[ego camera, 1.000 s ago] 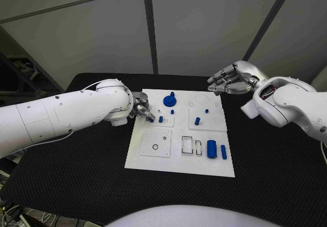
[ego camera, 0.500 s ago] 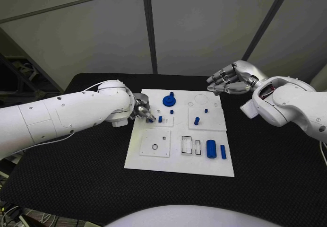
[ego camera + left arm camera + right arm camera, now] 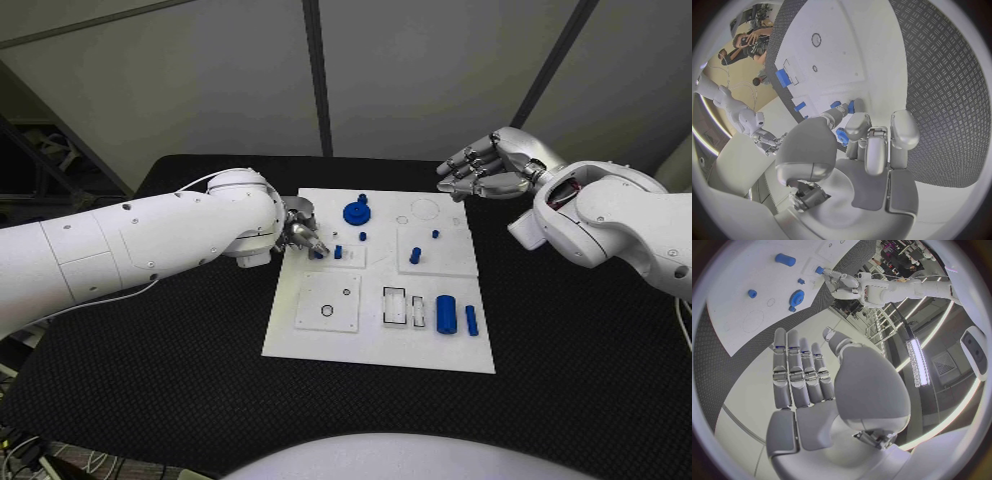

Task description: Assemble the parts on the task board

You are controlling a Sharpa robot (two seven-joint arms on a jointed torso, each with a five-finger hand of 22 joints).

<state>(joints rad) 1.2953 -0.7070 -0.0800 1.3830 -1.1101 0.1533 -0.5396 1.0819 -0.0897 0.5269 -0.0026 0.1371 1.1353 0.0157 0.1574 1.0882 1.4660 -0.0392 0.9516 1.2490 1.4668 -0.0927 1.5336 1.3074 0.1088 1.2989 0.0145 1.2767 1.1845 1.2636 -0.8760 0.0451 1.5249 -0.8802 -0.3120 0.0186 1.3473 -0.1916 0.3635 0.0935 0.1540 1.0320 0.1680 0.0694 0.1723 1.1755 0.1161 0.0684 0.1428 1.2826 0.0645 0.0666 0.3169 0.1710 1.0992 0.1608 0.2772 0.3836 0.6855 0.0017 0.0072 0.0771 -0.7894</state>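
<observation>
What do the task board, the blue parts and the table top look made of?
Task board: looks like matte white rigid plastic, flat, with cut recesses. Blue gear and blue cylinder: uniform opaque blue, likely moulded or printed plastic; cannot tell which. Table: black with a raised chequered texture, seemingly a rubber or foam mat.

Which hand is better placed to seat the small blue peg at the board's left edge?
Left, probably. The left hand is already down at the small blue peg on the white board, fingertips on it in the wrist view. The right hand hovers open beyond the board's far corner, holding nothing.
</observation>
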